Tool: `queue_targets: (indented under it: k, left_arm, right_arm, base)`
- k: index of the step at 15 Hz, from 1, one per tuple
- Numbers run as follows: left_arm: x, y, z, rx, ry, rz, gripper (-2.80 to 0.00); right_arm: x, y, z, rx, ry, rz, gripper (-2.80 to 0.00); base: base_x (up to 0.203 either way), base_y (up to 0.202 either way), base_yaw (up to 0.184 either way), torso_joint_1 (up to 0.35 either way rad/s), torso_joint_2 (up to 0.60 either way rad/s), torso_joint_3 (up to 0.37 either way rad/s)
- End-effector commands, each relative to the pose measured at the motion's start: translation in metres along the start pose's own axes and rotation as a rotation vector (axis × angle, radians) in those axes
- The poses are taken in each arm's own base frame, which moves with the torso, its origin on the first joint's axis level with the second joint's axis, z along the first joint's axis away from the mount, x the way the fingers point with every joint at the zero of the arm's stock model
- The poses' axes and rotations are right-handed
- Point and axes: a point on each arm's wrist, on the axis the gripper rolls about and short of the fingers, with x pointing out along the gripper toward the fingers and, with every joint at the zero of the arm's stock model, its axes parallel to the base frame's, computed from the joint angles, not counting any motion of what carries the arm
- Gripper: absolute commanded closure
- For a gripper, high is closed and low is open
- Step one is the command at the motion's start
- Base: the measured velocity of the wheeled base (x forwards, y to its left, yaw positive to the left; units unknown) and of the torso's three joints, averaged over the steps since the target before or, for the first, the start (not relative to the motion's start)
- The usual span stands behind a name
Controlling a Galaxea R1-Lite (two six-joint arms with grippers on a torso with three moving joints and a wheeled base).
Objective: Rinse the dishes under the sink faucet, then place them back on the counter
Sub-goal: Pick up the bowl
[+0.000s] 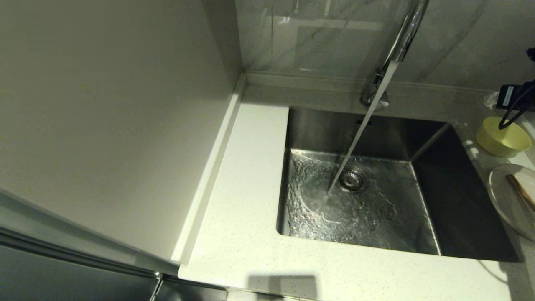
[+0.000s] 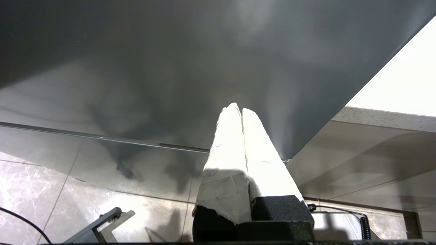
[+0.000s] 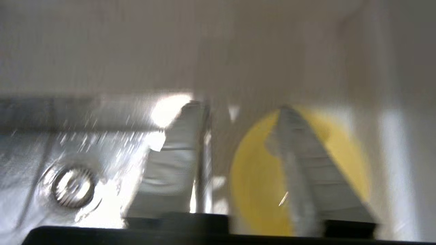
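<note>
The chrome faucet (image 1: 403, 37) is running, and a stream of water (image 1: 355, 142) falls into the steel sink (image 1: 326, 129) beside the drain (image 1: 352, 179). The yellow-green bowl (image 1: 503, 137) stands on the counter (image 1: 250, 209) right of the sink. Nearer to me lies the off-white plate (image 1: 503, 196) with the chopsticks (image 1: 522, 193) on it. My right gripper (image 3: 238, 107) is open above the bowl (image 3: 259, 183), whose edge lies between the spread fingers; whether they touch it is unclear. Only a small part of the right arm (image 1: 516, 97) shows in the head view. My left gripper (image 2: 238, 109) is shut and empty, below counter level.
A tall pale panel (image 1: 104, 125) walls off the counter's left side. A marbled backsplash (image 1: 326, 37) stands behind the faucet. The left wrist view shows a grey cabinet front (image 2: 170, 68) and floor tiles (image 2: 51, 190).
</note>
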Motion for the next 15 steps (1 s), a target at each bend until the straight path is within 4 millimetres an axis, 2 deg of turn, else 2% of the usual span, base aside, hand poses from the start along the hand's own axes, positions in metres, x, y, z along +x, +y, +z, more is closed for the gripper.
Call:
queue_targets:
  k: [1,4,7,9,15]
  left_arm:
    - [0.0,0.0,0.0,-0.001,-0.002,0.0,0.0]
    - [0.0,0.0,0.0,-0.001,-0.002,0.0,0.0]
    - [0.0,0.0,0.0,-0.001,-0.002,0.0,0.0]
    - [0.0,0.0,0.0,-0.001,-0.002,0.0,0.0]
    - [0.0,0.0,0.0,-0.001,-0.002,0.0,0.0]
  right_arm:
    - [0.001,0.0,-0.006,0.022,0.054,0.0,-2.8]
    - [0.012,-0.001,-0.018,0.04,0.097,0.001,-2.8]
    - [0.035,-0.005,-0.038,0.037,0.138,-0.026,-2.8]
    - [0.048,-0.008,-0.043,0.026,0.104,-0.073,-2.8]
    - [0.06,-0.01,-0.058,0.031,0.145,-0.076,-2.8]
  base:
    - [0.0,0.0,0.0,0.0,0.0,0.0]
    - [0.0,0.0,0.0,0.0,0.0,0.0]
    - [0.0,0.0,0.0,0.0,0.0,0.0]
    - [0.0,0.0,0.0,0.0,0.0,0.0]
    - [0.0,0.0,0.0,0.0,0.0,0.0]
